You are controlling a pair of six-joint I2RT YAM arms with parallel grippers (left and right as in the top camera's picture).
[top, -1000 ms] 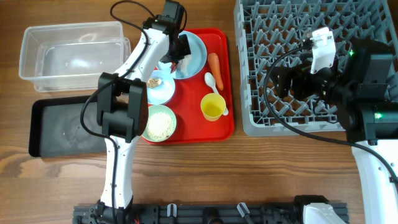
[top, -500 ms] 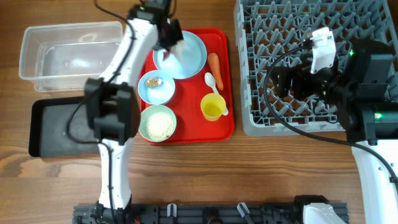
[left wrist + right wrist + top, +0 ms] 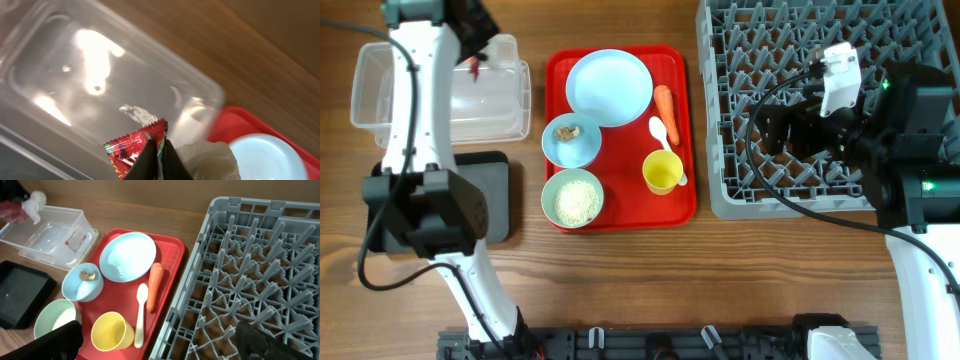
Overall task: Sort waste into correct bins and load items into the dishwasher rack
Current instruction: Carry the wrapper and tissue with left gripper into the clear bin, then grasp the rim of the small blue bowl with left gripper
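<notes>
Up close, the left gripper [image 3: 159, 156] clamps a red snack wrapper [image 3: 131, 149] and white crumpled tissue [image 3: 212, 161] above the clear rectangular plastic tub [image 3: 75, 90]. Binning waste looks underway; next, release inside its walls. Beyond, the right gripper [image 3: 778, 132] hangs spread over the grey pegged plastic rack [image 3: 740, 200].

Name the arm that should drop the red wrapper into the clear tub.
Left. The left gripper is shut on the red wrapper, with the white tissue bunched alongside, above the clear tub. The right gripper hangs open over the dishwasher rack, across the red tray.
</notes>
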